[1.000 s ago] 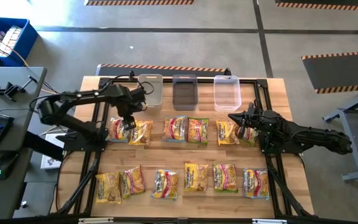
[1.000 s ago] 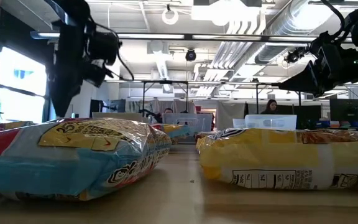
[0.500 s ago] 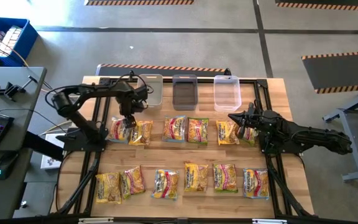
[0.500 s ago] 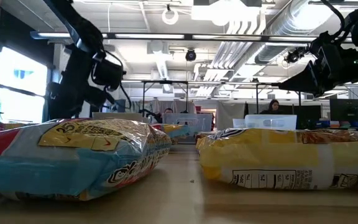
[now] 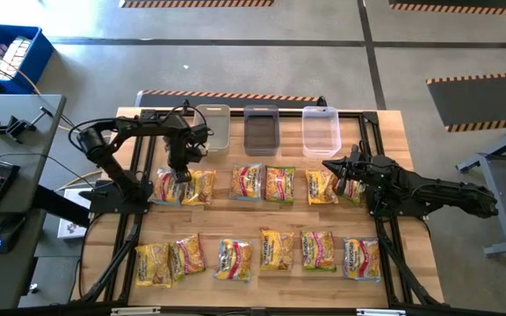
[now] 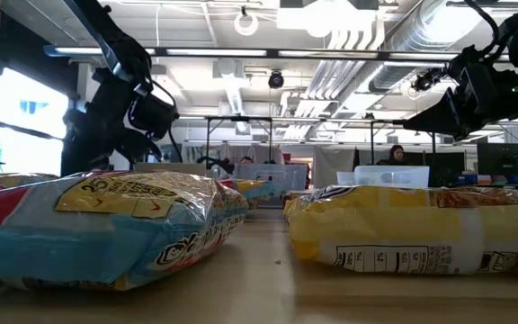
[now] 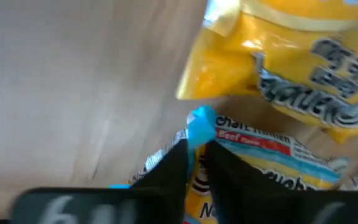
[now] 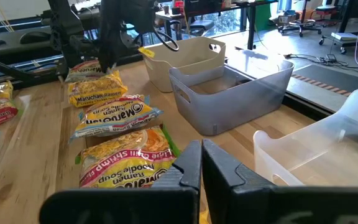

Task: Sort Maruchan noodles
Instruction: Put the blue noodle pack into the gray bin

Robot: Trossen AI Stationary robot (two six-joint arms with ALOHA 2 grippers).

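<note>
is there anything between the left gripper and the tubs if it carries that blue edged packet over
Nothing visible. The left gripper pinches the blue-edged packet at its corner, and only bare table lies between it and the three tubs behind the row.

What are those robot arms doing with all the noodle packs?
They're sorting noodle packs laid out in two rows on a wooden table. The left claw is down at the far-left end of the back row, pinching the edge of a blue-trimmed pack. The right claw is shut and holds nothing, hanging above the right end of that row. Three tubs sit along the back edge of the table, and nothing shows in them yet.
</note>
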